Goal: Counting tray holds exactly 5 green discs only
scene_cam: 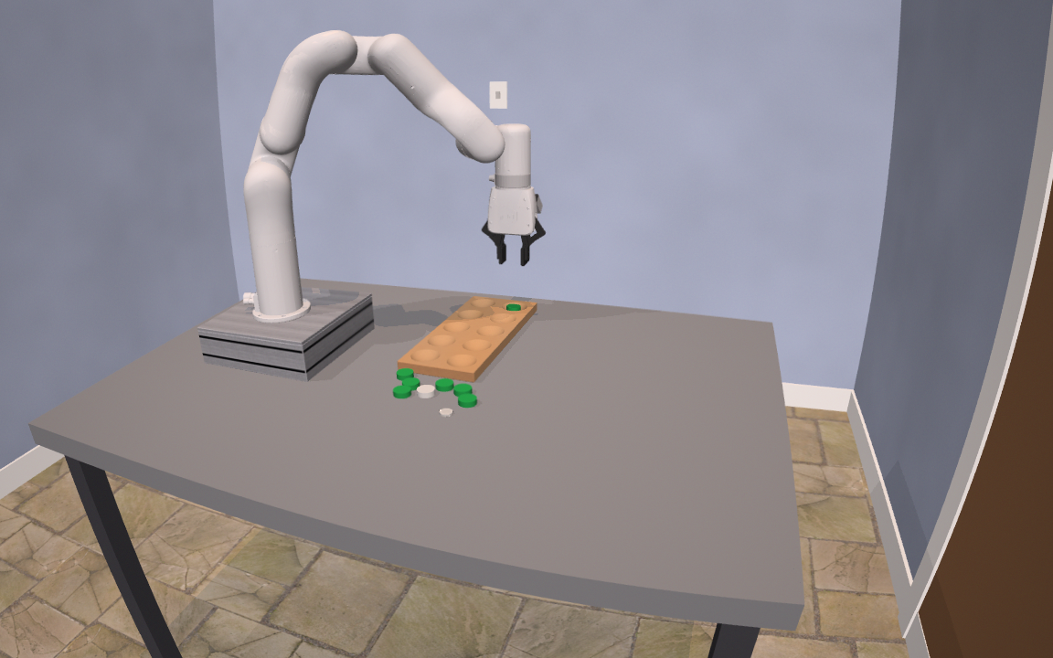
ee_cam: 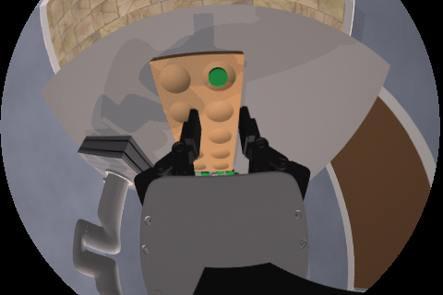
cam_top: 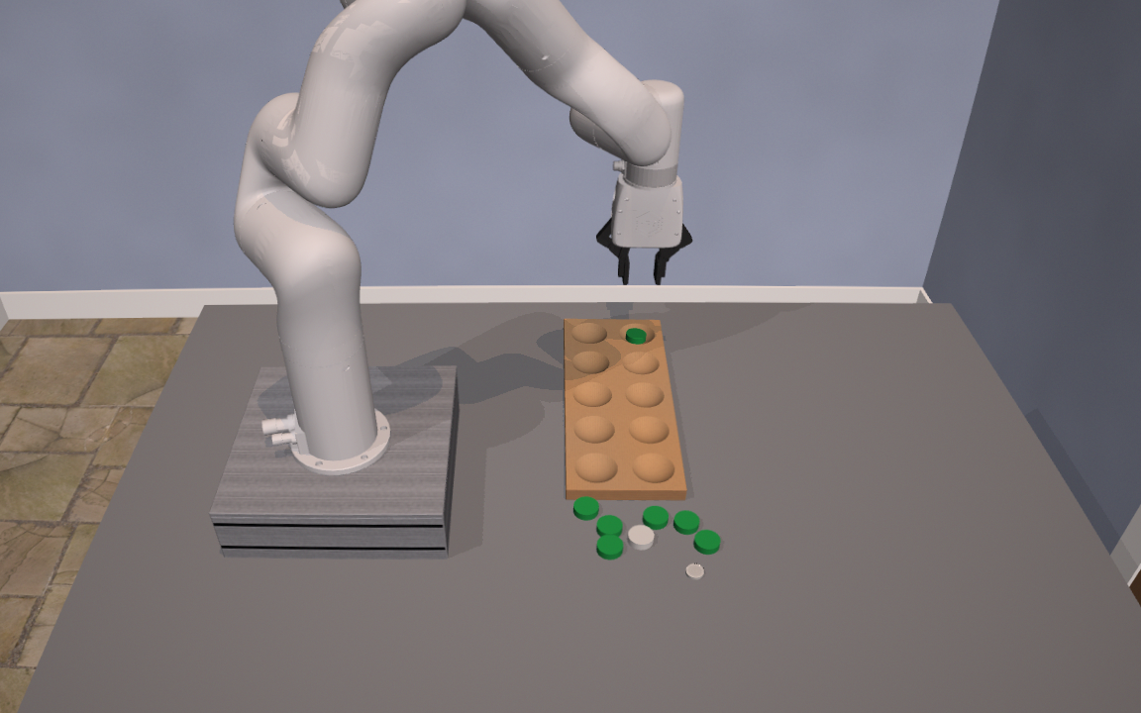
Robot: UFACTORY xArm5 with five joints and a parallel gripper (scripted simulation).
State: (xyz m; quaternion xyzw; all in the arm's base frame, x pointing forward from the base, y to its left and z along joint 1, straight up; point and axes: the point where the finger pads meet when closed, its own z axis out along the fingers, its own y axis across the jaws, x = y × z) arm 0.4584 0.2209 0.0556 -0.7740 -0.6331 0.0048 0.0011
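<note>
A: One green disc [cam_top: 636,335] is seated in the counting tray [cam_top: 672,460], in the pocket by the far edge; four more are needed. The gripper [cam_top: 642,270] is held above it, fingers apart, nothing carried.

B: Six loose green discs [cam_top: 586,508] are crowded near the front with a white disc [cam_top: 641,536]; that one could be nudged, or the tray shifted.

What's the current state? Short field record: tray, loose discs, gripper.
tray: counting tray flat on table, ten pockets
in tray: one green disc, far right pocket
loose green discs: six, on table near the tray's close end, e.g.
other loose pieces: white disc; small pale disc
gripper: raised above tray's far end, fingers apart, holding nothing
</note>
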